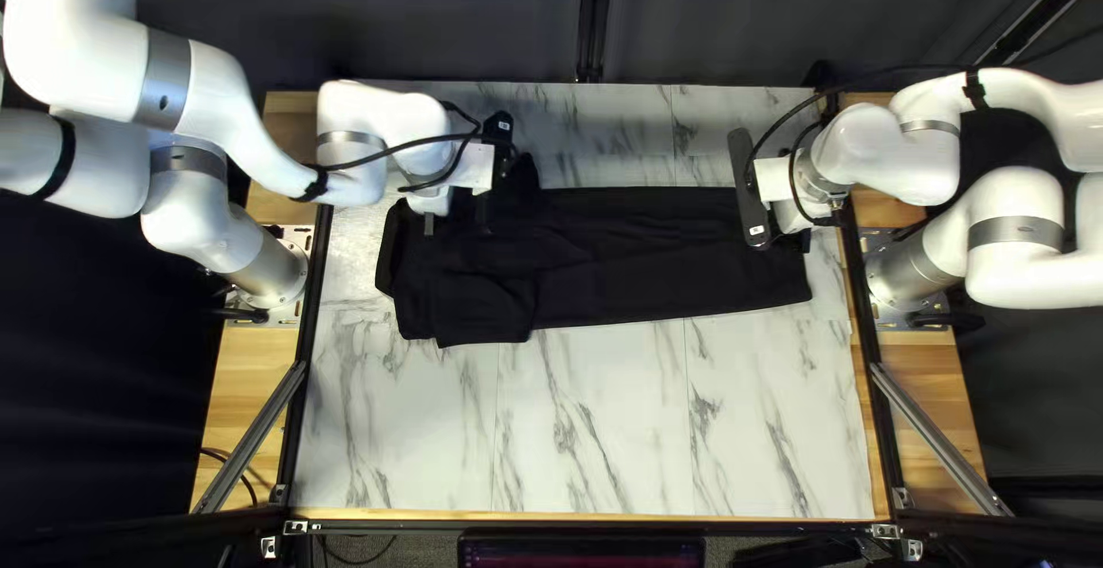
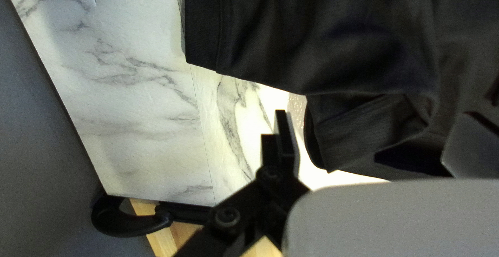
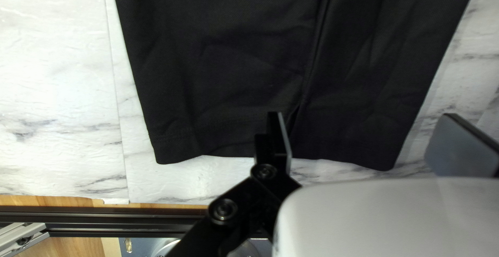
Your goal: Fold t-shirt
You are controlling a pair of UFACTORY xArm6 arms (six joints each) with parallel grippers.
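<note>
Dark curtain (image 1: 460, 17) at the back, marble-look worktop (image 1: 598, 430) in front. The black t-shirt (image 1: 678, 258) lies sideways across it, kinda bunched at the left end, flatter at the right. Left gripper (image 1: 492, 178) is over the bunched end, jaws wide apart. Right gripper (image 1: 750, 191) is by the flatter end, jaws wide too.

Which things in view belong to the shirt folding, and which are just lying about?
Part of the job:
black t-shirt
left gripper
right gripper
marbled table

Just around:
dark curtain
screen by the table's near edge
black curved handle
</note>
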